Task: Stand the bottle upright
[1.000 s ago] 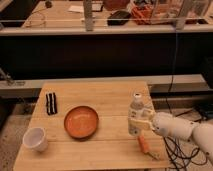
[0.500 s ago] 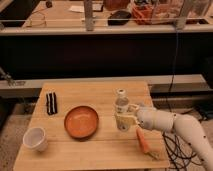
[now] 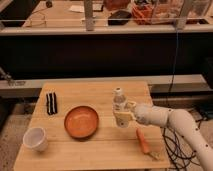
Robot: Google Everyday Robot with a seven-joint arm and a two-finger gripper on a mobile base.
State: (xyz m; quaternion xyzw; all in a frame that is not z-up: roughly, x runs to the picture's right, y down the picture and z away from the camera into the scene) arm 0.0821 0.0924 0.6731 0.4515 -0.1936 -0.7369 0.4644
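The small clear plastic bottle, white-capped with a pale label band, was held just right of the round orange dish, above the wooden counter. Its long axis ran near vertical, cap up. The end effector, also right of the dish, was closed around the bottle's lower body. The bottle looked light, thin-walled and smooth, likely to dent or slip under a hard squeeze, so a moderate hold low on the body seemed soundest. Its base was hidden.

White arm extended from right, hand clasping bottle
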